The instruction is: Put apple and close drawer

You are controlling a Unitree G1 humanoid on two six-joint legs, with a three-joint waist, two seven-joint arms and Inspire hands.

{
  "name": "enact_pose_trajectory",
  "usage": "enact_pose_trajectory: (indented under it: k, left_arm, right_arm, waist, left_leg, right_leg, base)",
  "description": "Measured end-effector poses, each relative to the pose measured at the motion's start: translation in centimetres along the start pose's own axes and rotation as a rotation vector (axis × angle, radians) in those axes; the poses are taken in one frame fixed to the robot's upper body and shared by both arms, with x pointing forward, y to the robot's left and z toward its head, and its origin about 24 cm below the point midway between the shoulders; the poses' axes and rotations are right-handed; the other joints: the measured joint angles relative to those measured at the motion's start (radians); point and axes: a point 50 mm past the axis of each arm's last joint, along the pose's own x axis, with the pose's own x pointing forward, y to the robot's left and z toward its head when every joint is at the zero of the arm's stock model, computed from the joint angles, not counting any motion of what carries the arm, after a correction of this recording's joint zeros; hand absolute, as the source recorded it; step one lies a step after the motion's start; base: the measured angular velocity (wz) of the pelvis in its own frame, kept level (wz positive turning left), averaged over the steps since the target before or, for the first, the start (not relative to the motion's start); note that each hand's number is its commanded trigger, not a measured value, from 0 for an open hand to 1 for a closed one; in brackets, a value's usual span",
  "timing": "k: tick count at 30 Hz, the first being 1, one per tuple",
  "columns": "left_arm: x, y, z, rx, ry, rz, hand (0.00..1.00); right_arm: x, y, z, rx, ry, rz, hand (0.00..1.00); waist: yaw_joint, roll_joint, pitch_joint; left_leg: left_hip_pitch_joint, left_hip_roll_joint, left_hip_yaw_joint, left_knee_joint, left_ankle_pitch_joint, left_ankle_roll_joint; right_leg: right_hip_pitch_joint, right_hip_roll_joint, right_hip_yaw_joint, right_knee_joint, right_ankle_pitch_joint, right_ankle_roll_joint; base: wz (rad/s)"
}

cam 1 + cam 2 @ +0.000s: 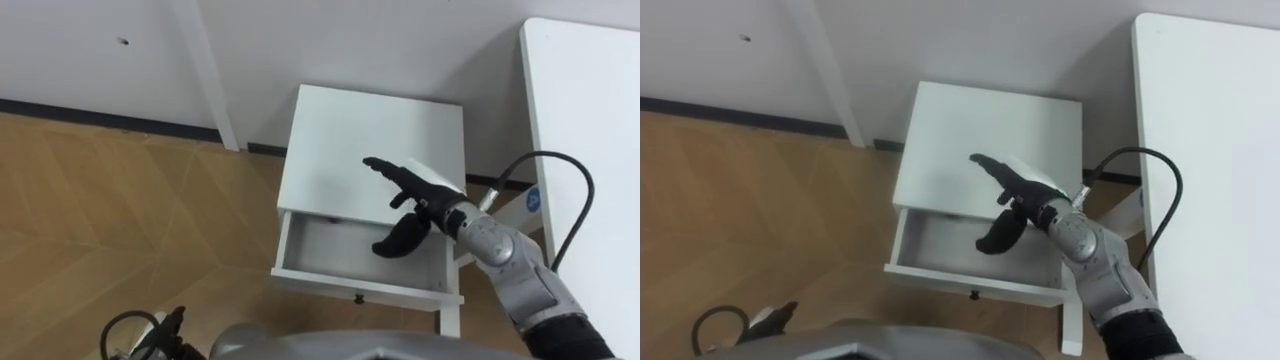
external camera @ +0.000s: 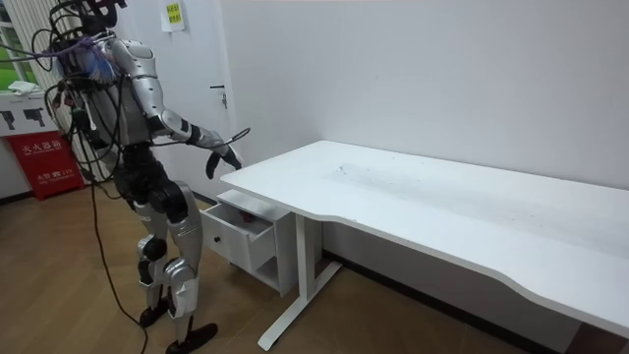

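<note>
A small white cabinet [image 1: 372, 130] stands against the wall with its drawer [image 1: 325, 250] pulled out toward me. What I see of the drawer's inside is white, with a bit of the red apple showing at the back, and a small dark knob [image 1: 358, 298] sits on its front. My right hand [image 1: 408, 192] hovers over the cabinet's front edge and the back of the drawer. It is open, fingers stretched toward the left, thumb hanging down, and it holds nothing. In the room view I stand facing the cabinet with that hand [image 2: 222, 155] stretched forward. My left hand [image 1: 160, 335] hangs low at the lower left.
A big white desk [image 1: 590, 120] runs along my right, its edge close to the cabinet, with a desk leg [image 2: 300, 265] beside the drawer. A white upright post [image 1: 208, 75] stands left of the cabinet. Wooden floor [image 1: 120, 220] spreads to the left.
</note>
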Motion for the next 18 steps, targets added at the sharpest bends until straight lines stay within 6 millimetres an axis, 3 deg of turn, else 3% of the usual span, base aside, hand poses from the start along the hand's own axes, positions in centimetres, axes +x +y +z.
enact_pose_trajectory:
  k: [9, 12, 15, 18]
  left_arm:
    - [-0.2, -0.3, -0.9, -0.008, 0.025, -0.004, 0.00]
    - [-0.3, -0.4, -1.4, -0.009, 0.041, -0.004, 0.00]
    - [-0.5, -0.5, -2.1, -0.018, 0.060, 0.009, 0.00]
    - [-0.5, -0.5, -2.5, -0.037, 0.079, 0.012, 0.00]
  right_arm:
    - [-0.7, 2.3, -5.8, 0.137, 0.225, 0.013, 0.00]
    - [-1.5, 3.7, -8.1, 0.209, 0.314, 0.026, 0.00]
    - [-3.1, 5.3, -10.7, 0.303, 0.419, -0.009, 0.00]
    - [-4.0, 6.4, -12.1, 0.345, 0.490, -0.031, 0.00]
  waist:
    - [-0.031, -0.008, -0.0071]
    - [-0.031, -0.011, -0.0064]
    - [-0.032, -0.019, -0.0114]
    - [-0.032, -0.020, -0.0115]
  left_leg:
    - [-0.002, -0.004, -0.015, 0.006, 0.001, 0.001]
    - [0.000, -0.007, -0.016, 0.004, 0.001, 0.001]
    - [-0.004, -0.014, -0.017, 0.005, 0.002, 0.004]
    - [-0.003, -0.015, -0.012, 0.003, 0.001, 0.005]
  right_leg:
    - [0.020, -0.002, -0.016, -0.013, 0.000, 0.000]
    - [0.024, -0.004, -0.017, -0.018, -0.001, 0.001]
    - [0.024, -0.009, -0.019, -0.030, 0.000, 0.005]
    - [0.024, -0.011, -0.019, -0.030, -0.001, 0.006]
  base:
    - [0.05]
    - [0.02]
    - [0.04]
    - [0.00]
